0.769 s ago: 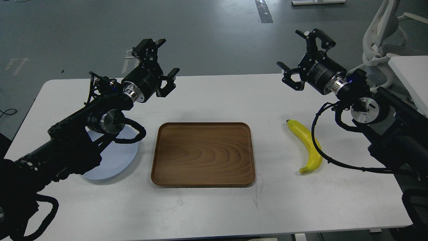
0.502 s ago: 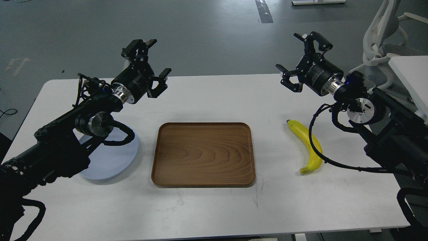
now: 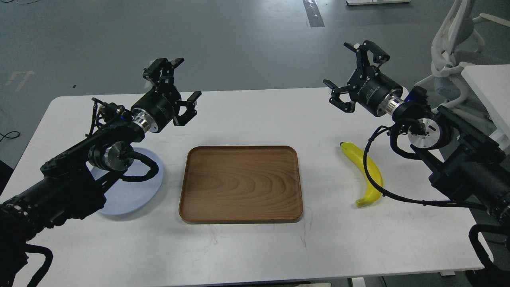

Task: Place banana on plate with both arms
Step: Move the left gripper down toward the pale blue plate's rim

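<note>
The yellow banana (image 3: 363,172) lies on the white table at the right, dark tip toward the far side; a black cable of my right arm crosses over it. The pale blue plate (image 3: 133,195) lies at the left, partly hidden under my left arm. My left gripper (image 3: 175,83) is open and empty, raised above the table's far left part, beyond the plate. My right gripper (image 3: 352,71) is open and empty, raised above the far right part of the table, beyond the banana.
A rectangular brown wooden tray (image 3: 240,184) lies in the middle of the table (image 3: 255,247), between plate and banana. A white chair (image 3: 450,48) and another white table edge (image 3: 490,87) stand at the far right.
</note>
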Robot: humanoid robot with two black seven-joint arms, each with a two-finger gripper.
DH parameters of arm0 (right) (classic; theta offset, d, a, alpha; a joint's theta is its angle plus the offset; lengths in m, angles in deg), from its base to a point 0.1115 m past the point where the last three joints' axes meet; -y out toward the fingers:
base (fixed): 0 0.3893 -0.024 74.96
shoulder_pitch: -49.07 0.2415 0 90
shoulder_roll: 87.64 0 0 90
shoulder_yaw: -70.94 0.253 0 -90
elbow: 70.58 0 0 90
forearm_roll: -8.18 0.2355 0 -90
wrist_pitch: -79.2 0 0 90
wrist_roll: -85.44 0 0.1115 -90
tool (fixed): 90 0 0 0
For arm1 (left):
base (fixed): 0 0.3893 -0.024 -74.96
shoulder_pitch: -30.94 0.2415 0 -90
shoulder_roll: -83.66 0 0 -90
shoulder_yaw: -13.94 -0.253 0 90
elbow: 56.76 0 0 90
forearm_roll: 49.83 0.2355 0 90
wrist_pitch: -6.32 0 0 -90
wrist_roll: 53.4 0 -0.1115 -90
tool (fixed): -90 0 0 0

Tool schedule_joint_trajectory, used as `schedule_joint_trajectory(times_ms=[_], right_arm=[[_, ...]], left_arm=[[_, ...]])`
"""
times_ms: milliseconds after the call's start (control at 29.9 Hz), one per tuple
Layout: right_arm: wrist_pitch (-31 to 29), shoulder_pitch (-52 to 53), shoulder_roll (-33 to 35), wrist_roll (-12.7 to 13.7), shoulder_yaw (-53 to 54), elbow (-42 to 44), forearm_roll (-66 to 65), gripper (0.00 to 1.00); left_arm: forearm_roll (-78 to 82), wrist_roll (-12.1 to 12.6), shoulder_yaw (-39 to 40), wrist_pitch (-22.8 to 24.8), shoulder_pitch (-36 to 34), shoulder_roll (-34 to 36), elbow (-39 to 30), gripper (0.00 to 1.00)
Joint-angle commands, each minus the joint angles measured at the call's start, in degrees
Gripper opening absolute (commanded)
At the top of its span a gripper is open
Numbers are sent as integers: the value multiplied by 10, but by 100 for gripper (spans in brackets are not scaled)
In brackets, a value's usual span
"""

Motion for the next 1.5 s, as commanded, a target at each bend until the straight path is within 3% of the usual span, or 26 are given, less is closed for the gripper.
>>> schedule_joint_trajectory(times_ms=[0,836,1237,1471], right_arm=[[14,0,-4,1,-8,-1,0,100],[20,-5,-11,2,-29,-3,0,100],[22,0,-14,2,-30,-2,0,100],[22,2,-14,1,-30,-2,0,100]], left_arm=[[-1,0,1,-1,0,1,0,98],[6,-5,0,-4,6,5,3,98],[120,-8,-4,-45,-1,16,2,98],[212,-47,-6,-95,-1,8,-4,98]])
